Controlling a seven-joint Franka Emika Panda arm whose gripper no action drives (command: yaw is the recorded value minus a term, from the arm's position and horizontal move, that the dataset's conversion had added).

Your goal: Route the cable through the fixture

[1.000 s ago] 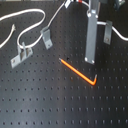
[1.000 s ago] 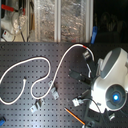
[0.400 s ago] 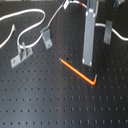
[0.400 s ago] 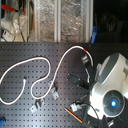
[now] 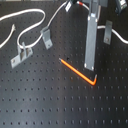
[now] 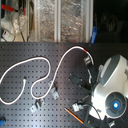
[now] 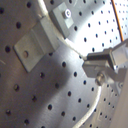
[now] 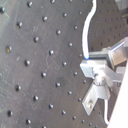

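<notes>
- In the first exterior view, a black perforated board (image 5: pixel 45 100) carries one white cable (image 5: pixel 30 22), one orange L-shaped rod (image 5: pixel 77 71) and three grey metal pieces.
- These are a flat-based bracket with two uprights (image 5: pixel 22 52), a bent bracket with a dark foot (image 5: pixel 46 37), and the fixture (image 5: pixel 107 32), a narrow upright strip towards the first exterior view's right.
- The gripper (image 5: pixel 90 65) stands as one tall grey column between the rod's bend and the fixture, its tip low over the board. A stretch of cable leaves the fixture's side towards the first exterior view's right edge.
- Only the second exterior view shows the cable's whole run, with two big loops across the board and one red band (image 6: pixel 86 50) close to the white arm (image 6: pixel 112 85). Both brackets and the rod appear small here, and the gripper is hard to make out.
- In the first wrist view, the cable passes just beside one bracket (image 7: pixel 32 45) and runs up to a finger (image 7: pixel 102 59).
- In the second wrist view, the cable comes down to the same finger tip, with grey metal pieces on both sides of it.
- I cannot tell whether the jaws are clamped.
</notes>
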